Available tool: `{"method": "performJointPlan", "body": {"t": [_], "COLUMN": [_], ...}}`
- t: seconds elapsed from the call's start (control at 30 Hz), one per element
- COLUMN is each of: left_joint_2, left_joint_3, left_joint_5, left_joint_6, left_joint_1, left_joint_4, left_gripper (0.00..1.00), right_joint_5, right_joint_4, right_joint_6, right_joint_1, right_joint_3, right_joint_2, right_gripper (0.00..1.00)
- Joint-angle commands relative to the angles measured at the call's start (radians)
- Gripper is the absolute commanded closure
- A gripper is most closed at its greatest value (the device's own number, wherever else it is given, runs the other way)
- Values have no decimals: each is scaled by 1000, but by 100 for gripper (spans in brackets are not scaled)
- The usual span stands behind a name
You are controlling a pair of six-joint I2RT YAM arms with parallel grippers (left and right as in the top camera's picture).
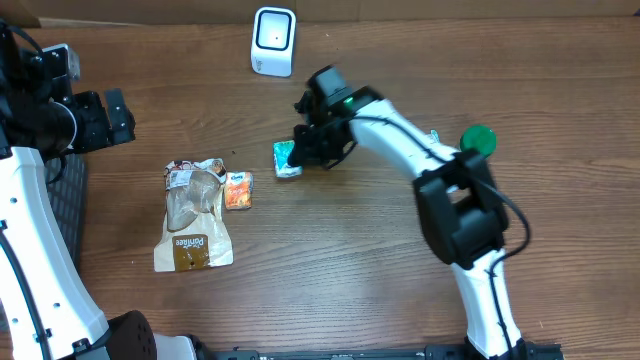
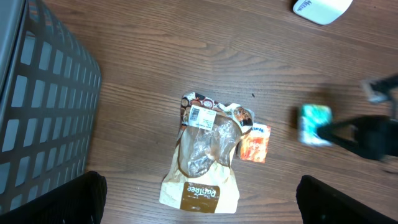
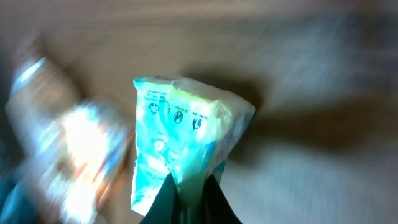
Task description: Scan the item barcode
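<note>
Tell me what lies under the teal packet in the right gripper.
Around the teal packet, pinched shut in the right gripper, wooden table, its shadow, and the bag and sachet to the left show. The patch directly beneath is covered; whether it touches the wood cannot be told.

The packet [image 1: 287, 158] is before the scanner [image 1: 273, 40], right of the sachet [image 1: 238, 189] and bag [image 1: 194, 215].

Bare table [image 1: 400, 280] between scanner [image 1: 273, 40] and packet [image 1: 287, 158], basket [image 2: 37, 106] along left edge
</note>
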Motion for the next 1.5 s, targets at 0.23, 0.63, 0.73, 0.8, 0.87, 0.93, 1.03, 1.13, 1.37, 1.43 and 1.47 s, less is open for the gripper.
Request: {"method": "performJointPlan", "body": {"t": [0.23,0.63,0.73,0.8,0.87,0.93,1.03,1.13,1.37,1.43,1.47], "left_joint_2": [3,3,3,3,3,3,3,3,3,3,3], "left_joint_3": [12,12,12,12,12,12,12,12,12,12,12], "left_joint_5": [3,3,3,3,3,3,3,3,3,3,3], "left_joint_6": [23,23,23,23,23,23,23,23,23,23,23], "left_joint_1": [8,8,8,8,8,8,8,8,8,8,8], "left_joint_4": [2,2,2,2,2,2,2,2,2,2,2], "left_gripper": [0,0,0,0,1,1,0,0,0,0,0], "right_joint_5": [-488,-840,-862,-866,-865,-858,-815,-725,-357,-238,-195], "right_joint_4": [-367,-798,-798,-798,-798,-798,-798,-771,-515,-473,-463], "right_joint_6": [-605,-911,-867,-856,-854,-855,-869,-869,-395,-278,-239], "right_joint_1": [-138,-392,-438,-452,-454,-454,-438,-414,-340,-311,-301], "right_joint_3": [23,20,20,20,20,20,20,20,36,89,113], "right_joint_2": [-234,-275,-275,-275,-275,-275,-275,-275,-275,-275,-275], "right_gripper": [96,96,96,96,96,96,96,96,96,96,96]}}
